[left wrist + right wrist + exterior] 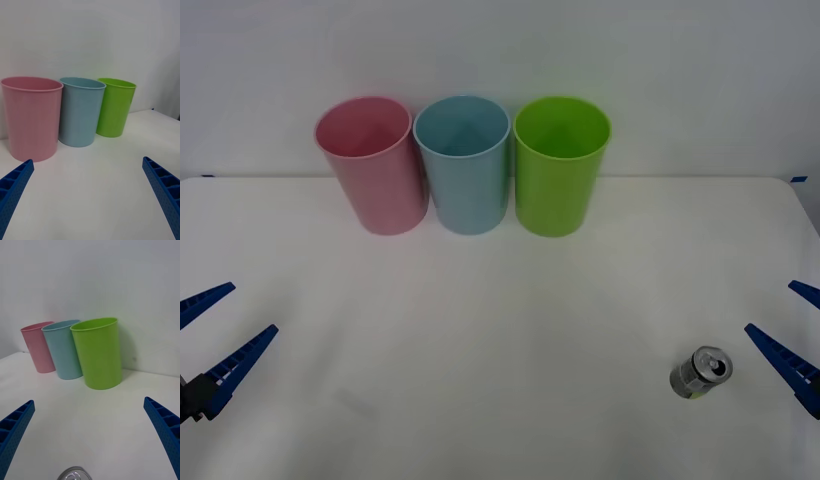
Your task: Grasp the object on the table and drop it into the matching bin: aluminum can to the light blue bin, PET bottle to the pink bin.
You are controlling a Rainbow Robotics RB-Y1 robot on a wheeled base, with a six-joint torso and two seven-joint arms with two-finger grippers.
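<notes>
Blue ribbed fingers frame the near edge: left gripper [208, 340] low at the left, spread wide, right gripper [797, 335] at the right, equally agape, neither gripping anything. Just beside the right one stands the aluminum can [701, 373], upright on the white table [500, 330], long axis vertical, pull-tab top facing up. Well apart, at the far side, pink bin [370, 162], light blue bin [464, 160] and lime green cup [560, 162] stand in a tight row, open rims up.
</notes>
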